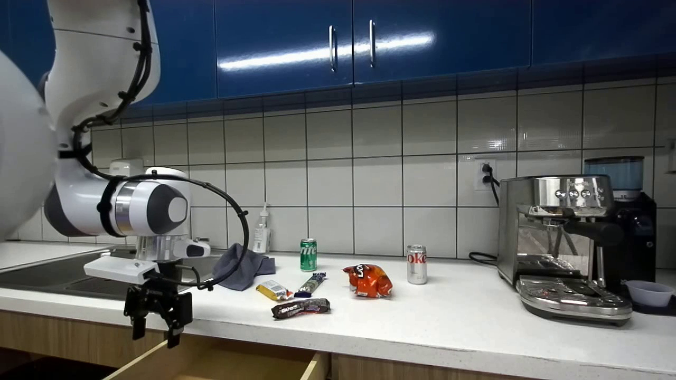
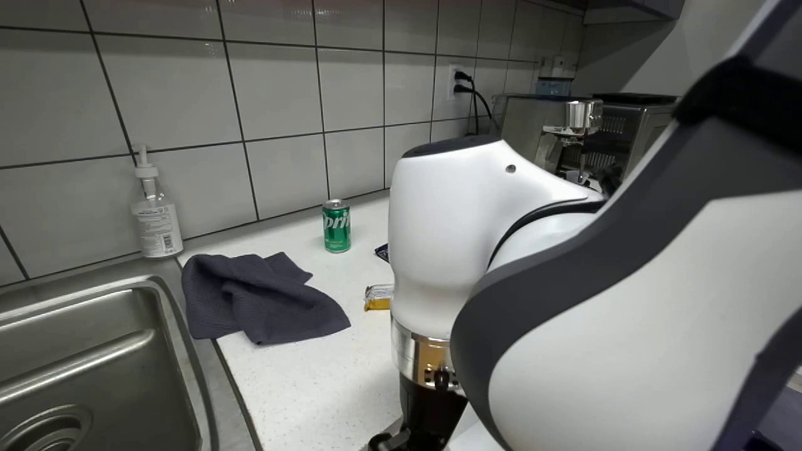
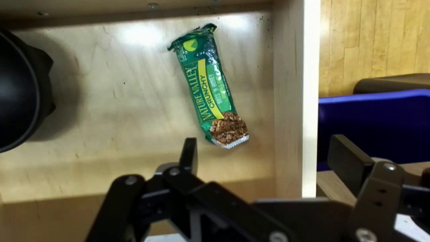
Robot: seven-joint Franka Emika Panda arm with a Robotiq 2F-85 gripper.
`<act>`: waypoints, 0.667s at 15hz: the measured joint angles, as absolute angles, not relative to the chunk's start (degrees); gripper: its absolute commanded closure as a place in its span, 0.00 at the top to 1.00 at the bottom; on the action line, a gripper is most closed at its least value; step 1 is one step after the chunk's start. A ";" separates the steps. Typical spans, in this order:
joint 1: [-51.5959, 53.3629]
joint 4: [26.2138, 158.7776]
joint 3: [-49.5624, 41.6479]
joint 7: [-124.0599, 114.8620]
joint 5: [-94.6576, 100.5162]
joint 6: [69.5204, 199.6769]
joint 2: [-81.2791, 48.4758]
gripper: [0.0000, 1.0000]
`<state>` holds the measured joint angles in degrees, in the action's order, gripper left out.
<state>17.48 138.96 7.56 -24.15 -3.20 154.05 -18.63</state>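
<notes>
- At the lower left of an exterior view, the hand (image 1: 156, 333) hangs above the open drawer (image 1: 253, 353); in the wrist view it comes in from the bottom edge.
- Across the lower half of the wrist view, its jaws stand wide apart and grip nothing: the hand is released. The drawer's side wall (image 3: 289, 101), right of centre, falls between the two jaws in that view.
- From this pose, the step in hand looks like an approach over the drawer, with no grasp made.
- At upper middle of the wrist view, just beyond the tip of the jaw nearer mid-frame, is the bar (image 3: 210, 89). Reaching it would seem to call for a shift toward the upper left of the frame, so both jaws clear the side wall, a slight turn to match its slant, then lowering.
- Inside the drawer, the bar lies flat, slanting from a wrinkled end at upper left to a pale serrated end at lower right, apart from the side wall and well apart from the black thing (image 3: 20, 90) at the left edge.
- On its face, the glossy green wrapper shows a yellow "Crunchy" band, "Nature Valley" lettering and pictured granola; such slick film could slip.
</notes>
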 measured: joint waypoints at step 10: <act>17.16 138.64 5.28 -24.15 -3.19 154.37 -14.30 1.00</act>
<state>17.16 138.64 5.28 -24.15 -3.19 154.37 -14.30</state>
